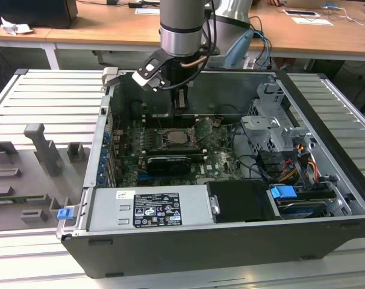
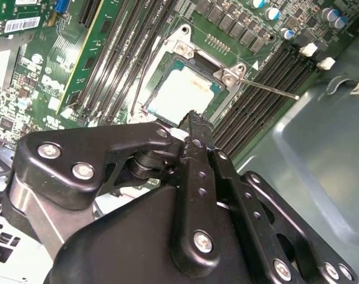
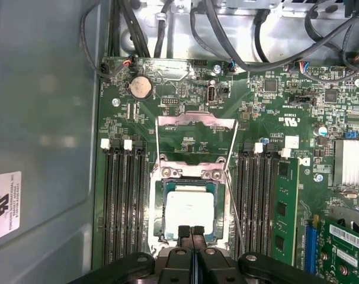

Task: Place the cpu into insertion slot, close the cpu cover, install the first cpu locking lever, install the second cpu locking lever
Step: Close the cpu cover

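The cpu [image 3: 190, 210] [image 2: 182, 94], a pale silver square, lies flat in the insertion slot [image 3: 160, 204] on the green board. The cpu cover [image 3: 196, 122], a thin silvery frame, stands swung open away from the socket. A thin wire locking lever [image 3: 232, 201] [image 2: 268, 89] sticks up unlatched beside the socket. My gripper [image 3: 191, 231] hovers just above the near edge of the cpu with its black fingers pressed together and nothing between them. In the exterior view the gripper [image 1: 179, 102] hangs inside the open computer case above the socket [image 1: 182, 137].
Black memory slots [image 3: 125, 201] flank the socket on both sides. A long black card [image 1: 164, 164], a grey power supply [image 1: 149, 208], a metal drive cage [image 1: 273, 129] and cables crowd the case. Grey fixtures [image 1: 47, 150] stand on the slatted table at the exterior view's left.
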Controlling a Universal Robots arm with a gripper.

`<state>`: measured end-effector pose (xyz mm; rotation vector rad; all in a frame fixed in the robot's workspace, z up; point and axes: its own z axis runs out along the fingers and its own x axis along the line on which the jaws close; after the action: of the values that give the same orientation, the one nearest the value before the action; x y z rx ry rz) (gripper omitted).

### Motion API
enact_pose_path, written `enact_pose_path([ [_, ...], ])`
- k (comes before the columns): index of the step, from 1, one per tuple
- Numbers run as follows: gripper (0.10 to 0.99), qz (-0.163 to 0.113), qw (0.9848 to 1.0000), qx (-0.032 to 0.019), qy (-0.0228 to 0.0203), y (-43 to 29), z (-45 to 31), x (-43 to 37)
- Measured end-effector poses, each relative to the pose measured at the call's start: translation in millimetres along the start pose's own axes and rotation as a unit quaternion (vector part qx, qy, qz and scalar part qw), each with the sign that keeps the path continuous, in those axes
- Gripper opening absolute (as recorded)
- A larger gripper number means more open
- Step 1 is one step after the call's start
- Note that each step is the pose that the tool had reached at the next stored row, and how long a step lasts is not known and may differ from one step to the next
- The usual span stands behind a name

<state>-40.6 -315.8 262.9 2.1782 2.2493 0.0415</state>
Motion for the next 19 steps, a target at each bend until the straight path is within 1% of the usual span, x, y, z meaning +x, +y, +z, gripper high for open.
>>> enact_pose_path([
  [8, 0.106, 0.000, 1.0000, 0.0000, 0.0000, 0.3, -10.7, 1.5],
  [11, 0.106, 0.000, 1.0000, 0.0001, 0.0000, 1.8, -10.7, 1.7],
  [14, 0.106, 0.000, 1.0000, 0.0002, 0.0000, 6.5, -10.7, 2.0],
  [15, 0.106, 0.000, 1.0000, 0.0003, -0.0003, 6.9, -11.9, 2.3],
  [18, 0.106, 0.000, 1.0000, 0.0002, -0.0003, 7.2, -18.9, 2.8],
  [19, 0.106, 0.000, 1.0000, 0.0002, -0.0003, 7.3, -22.6, 3.1],
])
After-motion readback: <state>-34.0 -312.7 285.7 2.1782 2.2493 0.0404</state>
